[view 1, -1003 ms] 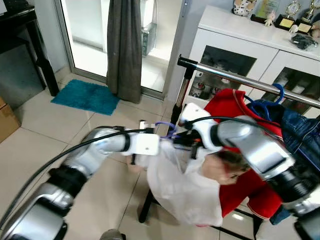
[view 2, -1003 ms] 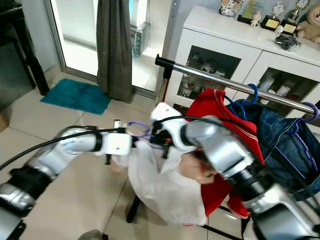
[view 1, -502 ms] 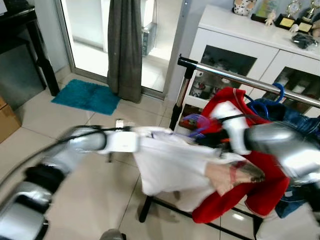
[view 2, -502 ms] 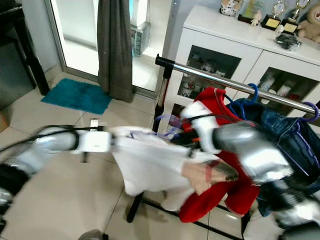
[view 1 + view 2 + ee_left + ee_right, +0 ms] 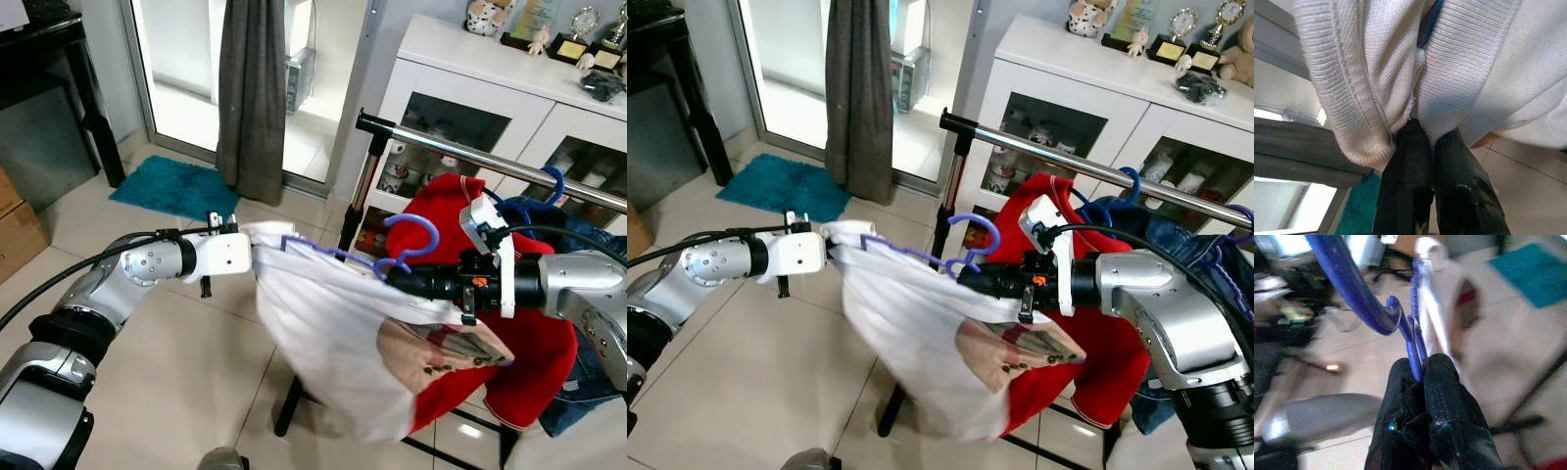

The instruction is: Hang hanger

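So the purple plastic hanger [image 5: 392, 257] with the white shirt [image 5: 343, 343] hung in mid-air below the chrome clothes rail [image 5: 490, 162]. My right gripper [image 5: 1418, 377] pinched its neck shut; my left gripper [image 5: 1422, 142] clamped the ribbed shirt edge.

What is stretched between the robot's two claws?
A white shirt on a purple hanger spans from the left gripper, pinching its ribbed edge, to the right gripper, clamped below the hook. The eye views show it.

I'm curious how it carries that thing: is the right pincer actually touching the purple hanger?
Touching. In the right wrist view the right pincer has its two black fingers pressed shut on the purple hanger just below its hook.
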`<state>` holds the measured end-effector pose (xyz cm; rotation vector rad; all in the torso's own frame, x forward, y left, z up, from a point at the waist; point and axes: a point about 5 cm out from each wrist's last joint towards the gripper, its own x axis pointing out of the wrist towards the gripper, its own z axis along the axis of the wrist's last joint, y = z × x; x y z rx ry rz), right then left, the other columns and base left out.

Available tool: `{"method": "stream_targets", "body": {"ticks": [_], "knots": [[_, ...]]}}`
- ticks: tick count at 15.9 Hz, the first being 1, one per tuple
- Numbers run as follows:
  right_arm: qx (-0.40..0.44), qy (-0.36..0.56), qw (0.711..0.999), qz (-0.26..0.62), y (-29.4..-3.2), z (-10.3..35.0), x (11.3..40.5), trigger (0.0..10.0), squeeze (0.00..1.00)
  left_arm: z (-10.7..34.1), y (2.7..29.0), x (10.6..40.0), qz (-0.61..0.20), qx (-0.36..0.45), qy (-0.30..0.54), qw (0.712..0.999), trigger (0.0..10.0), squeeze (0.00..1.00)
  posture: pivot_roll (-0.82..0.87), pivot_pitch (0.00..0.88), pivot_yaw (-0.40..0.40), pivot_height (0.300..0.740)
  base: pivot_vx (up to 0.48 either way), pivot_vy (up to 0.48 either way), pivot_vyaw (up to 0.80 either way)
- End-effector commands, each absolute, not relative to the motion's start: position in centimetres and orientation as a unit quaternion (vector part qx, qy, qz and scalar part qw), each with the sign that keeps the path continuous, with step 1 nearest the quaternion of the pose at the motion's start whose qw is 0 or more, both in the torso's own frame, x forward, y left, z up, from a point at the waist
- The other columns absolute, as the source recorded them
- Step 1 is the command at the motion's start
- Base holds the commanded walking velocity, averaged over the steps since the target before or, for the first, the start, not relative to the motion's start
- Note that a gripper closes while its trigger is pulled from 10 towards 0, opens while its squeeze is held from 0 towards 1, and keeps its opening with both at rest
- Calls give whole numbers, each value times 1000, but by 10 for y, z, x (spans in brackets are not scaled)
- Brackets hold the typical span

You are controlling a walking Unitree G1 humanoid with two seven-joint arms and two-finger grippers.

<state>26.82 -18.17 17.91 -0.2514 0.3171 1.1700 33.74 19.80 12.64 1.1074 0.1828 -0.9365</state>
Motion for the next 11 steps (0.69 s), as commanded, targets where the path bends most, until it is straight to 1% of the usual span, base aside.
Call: {"method": "stream_targets", "body": {"ticks": [1, 2, 3, 4, 6, 7, 8, 9, 10, 11], "knots": [[-157, 140, 840, 500, -194, 187, 276, 0, 0, 124, 214, 338, -399, 498, 110, 762, 0, 0, -21, 0, -114, 740, 0, 0, 0], [-224, 183, 826, 483, -191, 174, 278, 0, 0, 131, 203, 340, -408, 497, 85, 761, 0, 0, -25, 0, -113, 740, 0, 0, 0], [-281, 217, 801, 483, -187, 163, 277, 0, 0, 140, 193, 344, -415, 498, 63, 759, 0, 0, -25, 0, -114, 740, 0, 0, 0], [-297, 227, 791, 485, -184, 158, 276, 0, 0, 145, 189, 346, -419, 501, 53, 756, 0, 0, -25, 0, -114, 740, 0, 0, 0], [-329, 250, 755, 509, -171, 146, 272, 0, 0, 163, 176, 351, -434, 504, 21, 746, 0, 0, -24, 0, -117, 740, 0, 0, 0], [-336, 254, 746, 516, -167, 142, 270, 0, 0, 171, 173, 352, -441, 503, 10, 743, 0, 0, -24, 0, -117, 740, 0, 0, 0], [-333, 252, 748, 516, -165, 141, 271, 0, 0, 173, 172, 352, -443, 506, 10, 741, 0, 0, -19, 0, -122, 740, 0, 0, 0], [-323, 248, 754, 516, -168, 144, 271, 0, 0, 170, 178, 352, -439, 519, 25, 733, 0, 0, -17, 0, -124, 740, 0, 0, 0], [-306, 241, 760, 520, -176, 152, 270, 0, 0, 161, 190, 351, -434, 534, 56, 723, 0, 0, -18, 0, -122, 740, 0, 0, 0], [-299, 240, 763, 521, -178, 154, 270, 0, 0, 159, 193, 351, -433, 535, 64, 722, 0, 0, -18, 0, -122, 740, 0, 0, 0]]}}
